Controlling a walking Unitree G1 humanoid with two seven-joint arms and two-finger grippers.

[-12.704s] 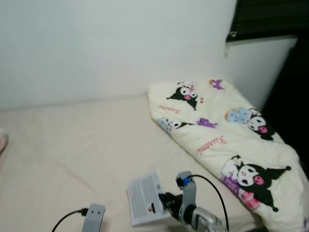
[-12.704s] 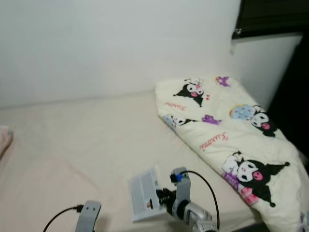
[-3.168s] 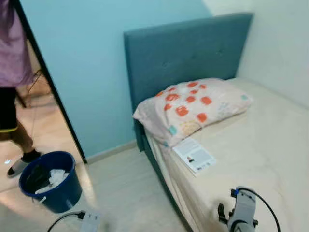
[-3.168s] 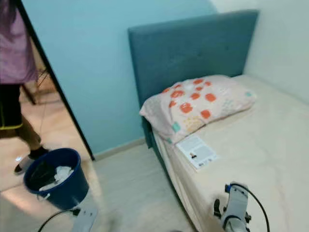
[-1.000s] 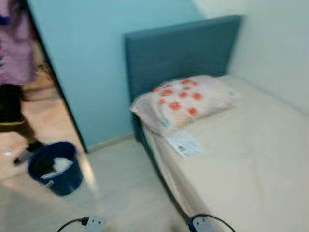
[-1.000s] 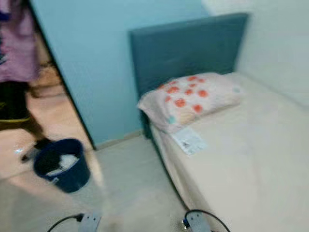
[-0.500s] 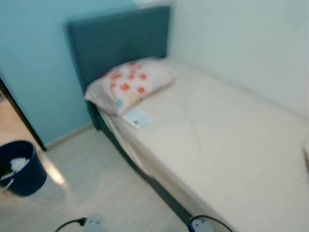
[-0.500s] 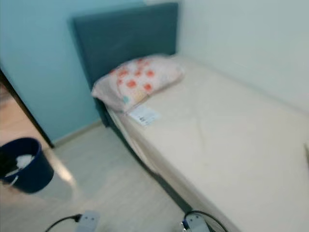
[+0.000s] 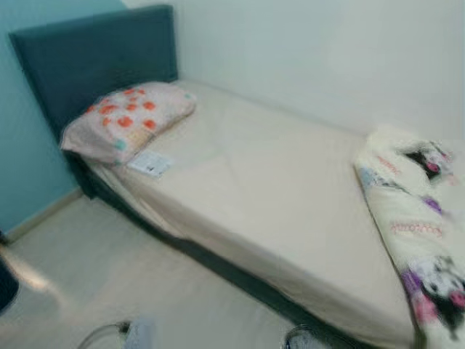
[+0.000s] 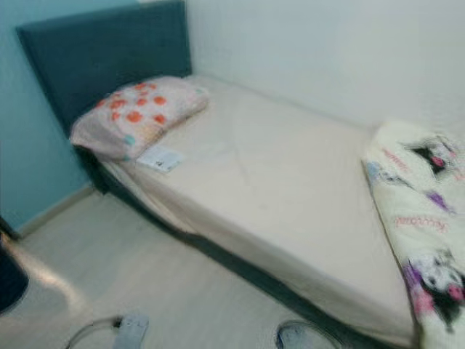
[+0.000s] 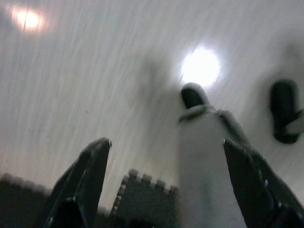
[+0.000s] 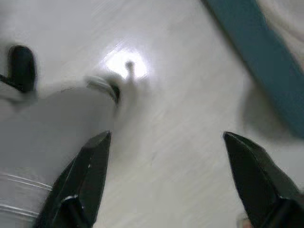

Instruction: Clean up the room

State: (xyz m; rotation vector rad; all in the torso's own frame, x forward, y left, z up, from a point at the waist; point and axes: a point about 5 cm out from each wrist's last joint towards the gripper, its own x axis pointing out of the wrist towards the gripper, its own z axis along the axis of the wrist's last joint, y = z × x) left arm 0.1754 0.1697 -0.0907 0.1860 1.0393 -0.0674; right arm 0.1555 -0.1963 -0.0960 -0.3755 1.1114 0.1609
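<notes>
A bed with a bare cream sheet (image 9: 276,189) runs from a teal headboard (image 9: 87,58) towards the right. A pillow (image 9: 127,120) with orange spots lies by the headboard. A white booklet (image 9: 150,163) rests flat on the sheet just in front of it. A folded cream blanket (image 9: 414,240) with black cartoon figures lies at the foot end. My left gripper (image 11: 166,142) hangs open over the pale floor, nothing between its fingers. My right gripper (image 12: 166,136) is also open and empty, low beside the teal bed frame (image 12: 256,52).
Pale floor (image 9: 94,276) stretches in front of the bed. The dark blue edge of a bucket (image 10: 11,280) peeks in at the far left. A white wall (image 9: 327,58) backs the bed. A person's leg (image 11: 204,156) stands below the left gripper.
The whole view has swung right: the bucket has slid almost out at the left and the cartoon blanket has come in at the right. Pillow and booklet lie as before.
</notes>
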